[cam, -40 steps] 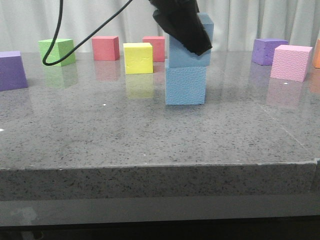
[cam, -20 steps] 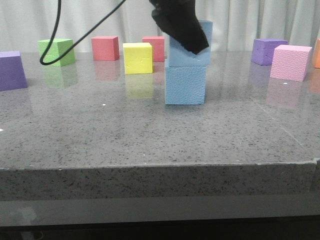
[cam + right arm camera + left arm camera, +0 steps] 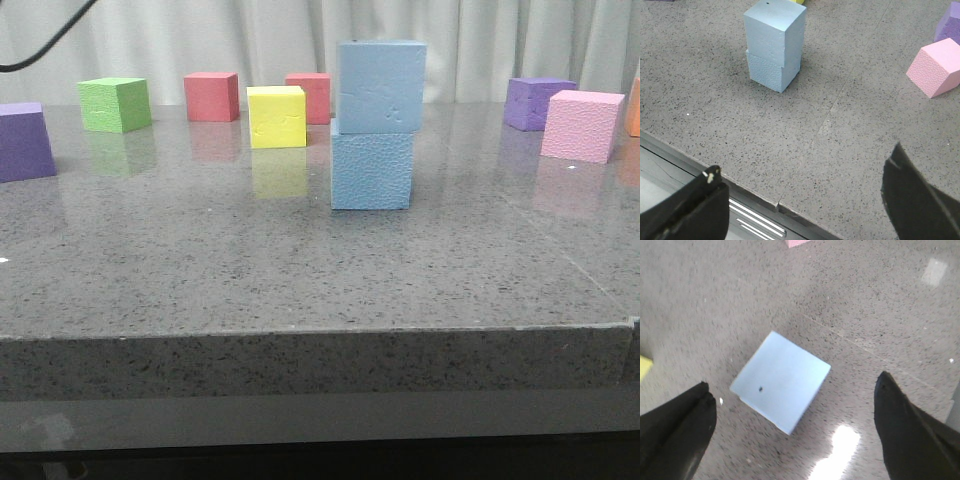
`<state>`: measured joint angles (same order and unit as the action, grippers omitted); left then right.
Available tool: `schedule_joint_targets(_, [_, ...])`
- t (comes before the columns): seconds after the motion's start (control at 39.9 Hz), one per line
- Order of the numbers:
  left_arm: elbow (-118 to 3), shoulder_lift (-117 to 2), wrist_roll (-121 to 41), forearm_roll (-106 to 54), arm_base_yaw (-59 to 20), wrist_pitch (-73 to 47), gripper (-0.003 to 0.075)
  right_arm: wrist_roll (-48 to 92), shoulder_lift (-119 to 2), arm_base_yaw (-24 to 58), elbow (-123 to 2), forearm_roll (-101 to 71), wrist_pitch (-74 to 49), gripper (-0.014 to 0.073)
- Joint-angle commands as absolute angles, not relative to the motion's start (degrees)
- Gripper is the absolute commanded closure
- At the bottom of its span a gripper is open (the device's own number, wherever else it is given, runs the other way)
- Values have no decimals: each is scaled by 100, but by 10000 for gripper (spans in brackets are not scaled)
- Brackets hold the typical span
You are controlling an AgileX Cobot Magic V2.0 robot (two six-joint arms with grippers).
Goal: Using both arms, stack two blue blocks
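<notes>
The smooth blue block (image 3: 381,85) stands on the pebbly blue block (image 3: 371,171) at the table's middle, slightly offset. The stack also shows in the right wrist view, smooth block (image 3: 775,32) over pebbly block (image 3: 771,75). From above, the left wrist view shows the top block's face (image 3: 781,381). My left gripper (image 3: 795,410) is open and empty, high above the stack. My right gripper (image 3: 802,187) is open and empty over the table's front edge, well short of the stack. Neither gripper shows in the front view.
Green (image 3: 114,103), red (image 3: 211,95), yellow (image 3: 276,115) and a second red cube (image 3: 310,96) stand at the back. A purple cube (image 3: 22,140) is far left; a purple (image 3: 536,102) and a pink cube (image 3: 580,124) are at right. A cable (image 3: 40,45) hangs top left.
My left gripper has let go of the smooth blue block and risen out of the front view. The block stays on the pebbly one.
</notes>
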<state>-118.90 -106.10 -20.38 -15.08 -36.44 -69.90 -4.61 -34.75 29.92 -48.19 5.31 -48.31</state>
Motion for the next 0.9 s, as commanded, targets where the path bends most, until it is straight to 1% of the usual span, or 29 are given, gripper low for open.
schedule_joint_targets(0.0, [-12076,-10141,-1308,-1424,-3628,-6825,99,-428,-3469,2961,-4954,580,-4432,-34])
schedule_joint_targets(0.2, [-11968,-9666,-857,-1080,-3628,-6848,99,-428,-3469,2961,-4954,580,-4432,-34])
schedule_joint_targets(0.33, [-11421,-9204,-849,-1080,-3650,-6782,99,-428,-3469,2961,-4954,580,-4432,-34])
schedule_joint_targets(0.45, [-10453,-8568,-788,-1008,-3650,-6464,99,-428,-3469,2961,-4954,580,-4432,-34])
schedule_joint_targets(0.63, [-8792,-7411,-604,-882,-3639,-5730,99,-428,-3469,2961,-4954,580,-4419,-34])
schedule_joint_targets(0.88, [-6905,-5775,-197,-647,-3639,-5256,99,-428,-3469,2961,-4954,580,-4430,-34])
